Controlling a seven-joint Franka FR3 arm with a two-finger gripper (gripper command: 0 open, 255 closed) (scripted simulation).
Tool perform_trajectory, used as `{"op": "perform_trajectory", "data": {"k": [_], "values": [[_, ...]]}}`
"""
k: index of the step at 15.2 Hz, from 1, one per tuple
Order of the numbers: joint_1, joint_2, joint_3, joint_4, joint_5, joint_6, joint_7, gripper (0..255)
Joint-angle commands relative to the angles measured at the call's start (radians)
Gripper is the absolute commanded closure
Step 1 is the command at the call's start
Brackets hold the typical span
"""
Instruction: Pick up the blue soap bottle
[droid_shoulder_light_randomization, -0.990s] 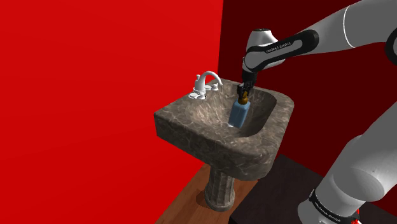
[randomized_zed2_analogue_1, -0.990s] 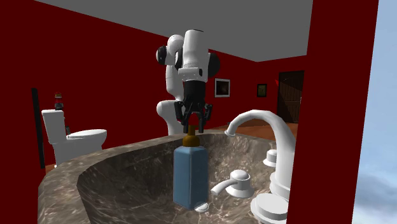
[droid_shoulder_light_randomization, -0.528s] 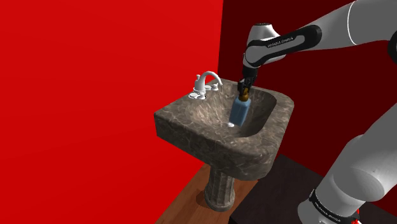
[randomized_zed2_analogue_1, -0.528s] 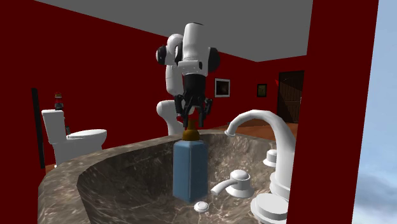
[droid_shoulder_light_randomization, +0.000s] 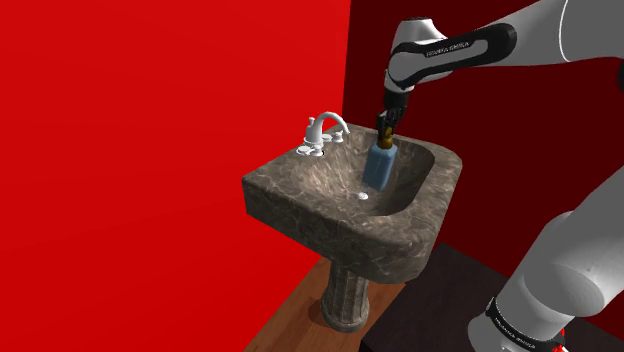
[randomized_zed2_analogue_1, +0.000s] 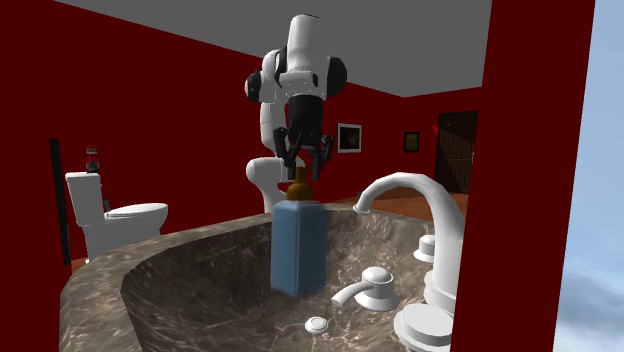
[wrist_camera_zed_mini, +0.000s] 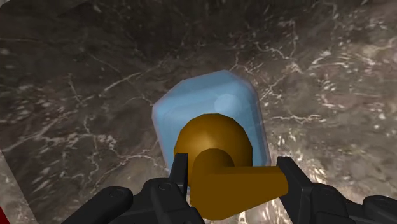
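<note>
One pump (wrist_camera_zed_mini: 213, 143) clamped in your gripper (wrist_camera_zed_mini: 233, 170) carries the bottle (wrist_camera_zed_mini: 207, 102); a jolt could drop it into the sink (wrist_camera_zed_mini: 83, 83) beneath.

Home bathroom — marbled pedestal sink (droid_shoulder_light_randomization: 335, 228), white faucet (droid_shoulder_light_randomization: 325, 128), toilet (randomized_zed2_analogue_1: 118, 216), red walls (droid_shoulder_light_randomization: 150, 150).

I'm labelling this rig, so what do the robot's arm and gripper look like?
Rounded white arm links with dark joint bands; one dark band near the wrist carries small white lettering. The two-finger gripper is all black, with blocky fingers.
</note>
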Motion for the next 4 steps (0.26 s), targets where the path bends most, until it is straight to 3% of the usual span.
{"op": "perform_trajectory", "data": {"k": [1,4], "values": [[0.0,-0.002,0.001,0.023,0.001,-0.025,-0.002,255],[0.001,-0.004,0.001,0.037,0.001,-0.04,-0.003,255]]}}
